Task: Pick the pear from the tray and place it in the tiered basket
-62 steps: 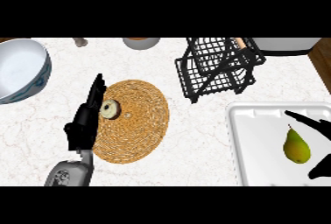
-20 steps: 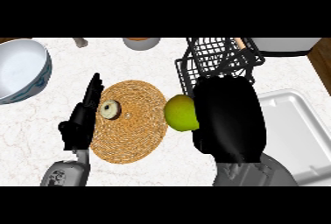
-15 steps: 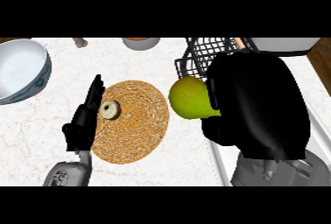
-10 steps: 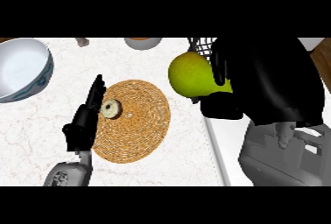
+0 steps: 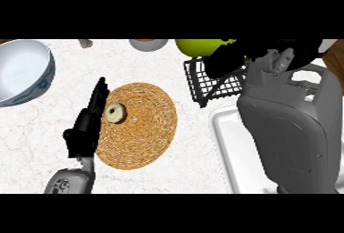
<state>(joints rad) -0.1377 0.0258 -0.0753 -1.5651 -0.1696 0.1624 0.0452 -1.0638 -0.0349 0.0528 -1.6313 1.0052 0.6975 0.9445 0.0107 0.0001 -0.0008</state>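
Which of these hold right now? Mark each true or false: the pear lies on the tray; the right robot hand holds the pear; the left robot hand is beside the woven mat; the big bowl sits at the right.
1. The pear lies on the tray. False: it is held up at the view's top, over the black basket.
2. The right robot hand holds the pear. True.
3. The left robot hand is beside the woven mat. True.
4. The big bowl sits at the right. False: it is at the left.
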